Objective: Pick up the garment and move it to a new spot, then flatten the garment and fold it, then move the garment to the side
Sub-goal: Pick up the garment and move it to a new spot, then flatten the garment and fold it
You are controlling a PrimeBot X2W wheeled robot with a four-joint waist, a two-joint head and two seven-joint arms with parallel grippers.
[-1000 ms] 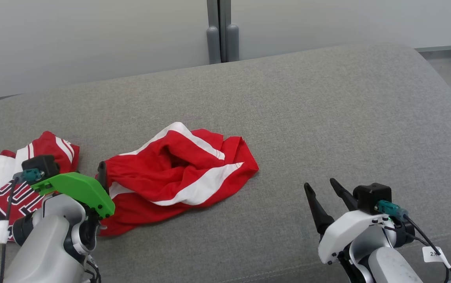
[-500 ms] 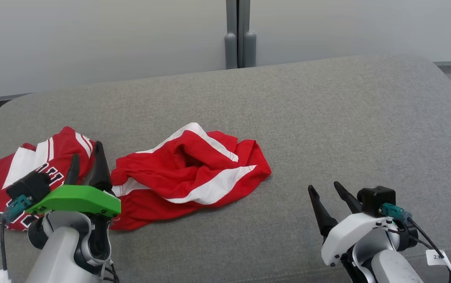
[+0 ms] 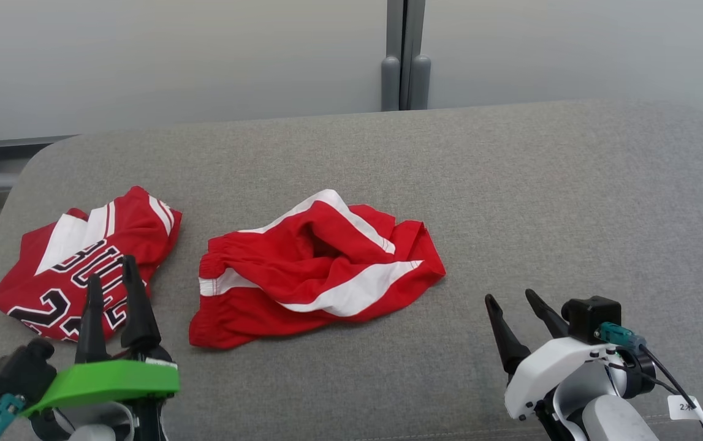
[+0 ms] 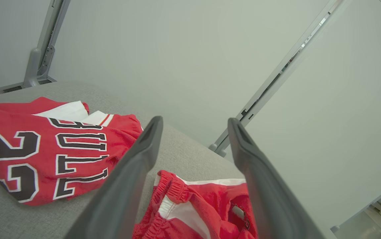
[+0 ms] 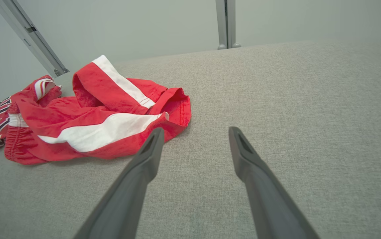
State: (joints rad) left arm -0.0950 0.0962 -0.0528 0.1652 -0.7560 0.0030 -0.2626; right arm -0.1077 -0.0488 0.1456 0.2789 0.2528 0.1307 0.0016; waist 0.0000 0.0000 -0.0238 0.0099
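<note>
Drawing left gripper (image 3: 110,271) back from red shorts (image 3: 320,269) to near jersey (image 3: 75,251), it and right gripper (image 3: 509,296) gaping empty, leaving crumpled shorts' pick-up apparently pending.

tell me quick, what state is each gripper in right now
Left gripper: jaws open, holding nothing.
Right gripper: jaws open, holding nothing.

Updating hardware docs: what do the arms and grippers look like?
Left gripper and right gripper: two long dark tapering fingers each. Bright green cover on the left wrist, white shell on the right. Each carries a black camera block with a teal connector; the right's black cable bears a white tag.
</note>
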